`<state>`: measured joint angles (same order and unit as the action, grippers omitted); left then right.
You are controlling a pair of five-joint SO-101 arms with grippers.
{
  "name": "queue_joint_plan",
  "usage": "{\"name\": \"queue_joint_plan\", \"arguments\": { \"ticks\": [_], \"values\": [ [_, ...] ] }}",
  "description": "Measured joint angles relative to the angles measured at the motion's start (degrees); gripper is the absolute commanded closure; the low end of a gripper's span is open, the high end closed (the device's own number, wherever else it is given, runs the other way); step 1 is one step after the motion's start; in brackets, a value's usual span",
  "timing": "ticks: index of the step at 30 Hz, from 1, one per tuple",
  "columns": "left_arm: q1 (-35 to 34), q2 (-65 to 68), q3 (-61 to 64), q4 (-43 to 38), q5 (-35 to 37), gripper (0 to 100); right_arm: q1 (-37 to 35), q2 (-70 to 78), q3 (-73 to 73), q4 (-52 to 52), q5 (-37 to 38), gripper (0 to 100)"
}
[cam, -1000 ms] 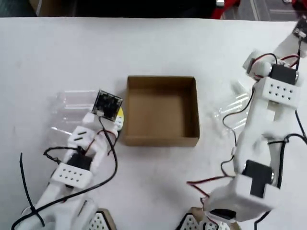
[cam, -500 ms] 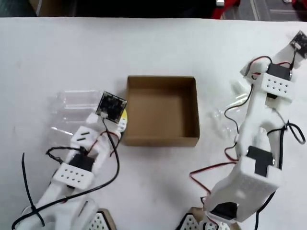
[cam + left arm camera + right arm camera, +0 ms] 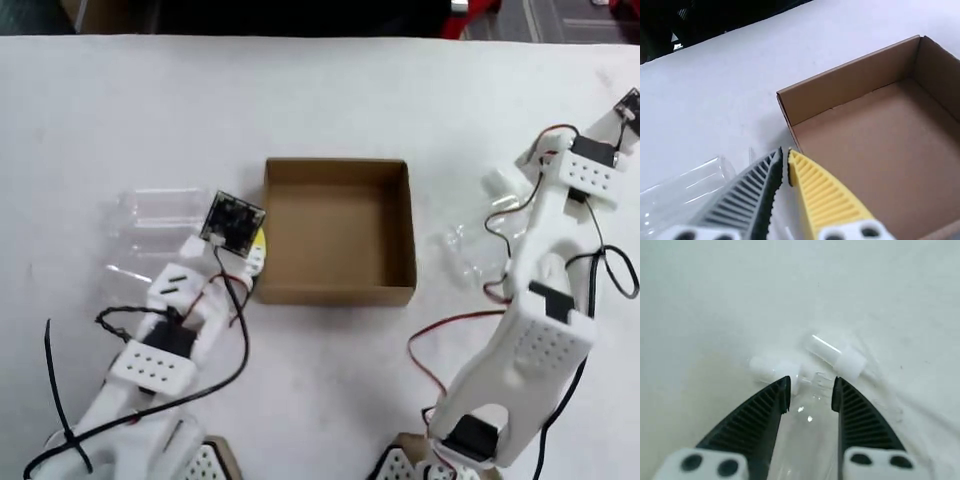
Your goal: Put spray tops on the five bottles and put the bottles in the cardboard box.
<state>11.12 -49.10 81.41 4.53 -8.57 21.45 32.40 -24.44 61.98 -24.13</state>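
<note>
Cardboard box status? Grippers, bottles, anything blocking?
Left gripper shut, empty, beside cardboard box. Right gripper open over spray tops. Box empty, clear bottles lying outside it. Box opening unobstructed.

I can read no text, label, number or sign in my views: the box (image 3: pixel 338 293) carries none, and the bottles (image 3: pixel 150 215) by it carry none.
</note>
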Motion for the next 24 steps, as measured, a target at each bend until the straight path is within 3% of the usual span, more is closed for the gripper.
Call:
{"name": "queue_joint_plan", "arguments": {
  "ticks": [24],
  "values": [
    [0.0,0.0,0.0,0.0,0.0,98,0.2,4.7,-2.3,2.0,0.0,87.8]
  ]
}}
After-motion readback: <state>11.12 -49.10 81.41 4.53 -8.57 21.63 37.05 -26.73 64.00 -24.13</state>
